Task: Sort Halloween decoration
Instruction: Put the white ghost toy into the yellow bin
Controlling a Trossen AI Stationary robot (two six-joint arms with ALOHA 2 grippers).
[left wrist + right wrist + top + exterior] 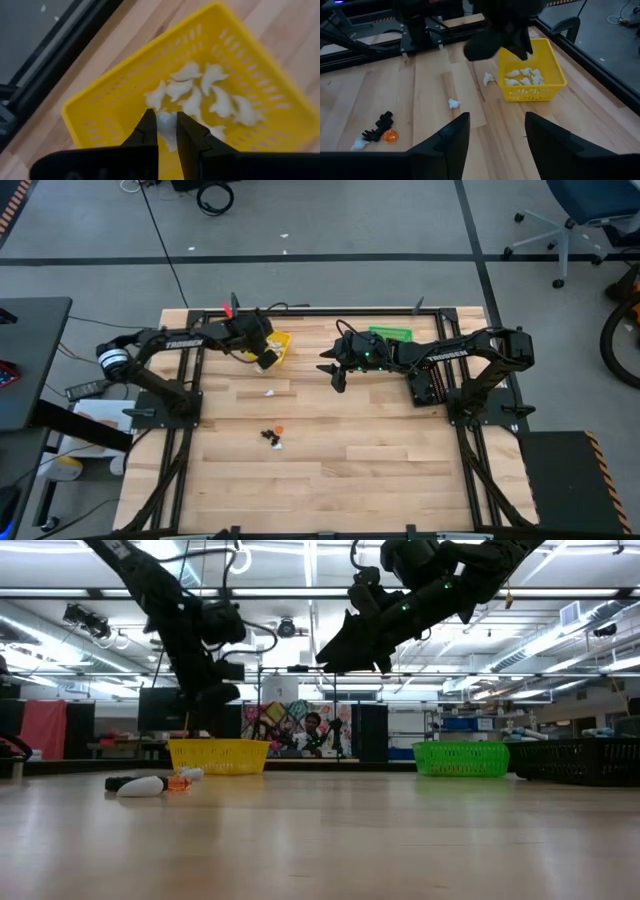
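While held, one white trinket [166, 129]

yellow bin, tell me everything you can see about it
The yellow bin is a small square basket of what looks like plastic, with slotted lattice walls and a plain rim. It stands upright on the wooden table near its far edge, on the left arm's side. Inside lie several white trinkets in a loose heap. The left gripper hangs over it, pinching one more white piece. Two further white pieces lie on the table just outside it.
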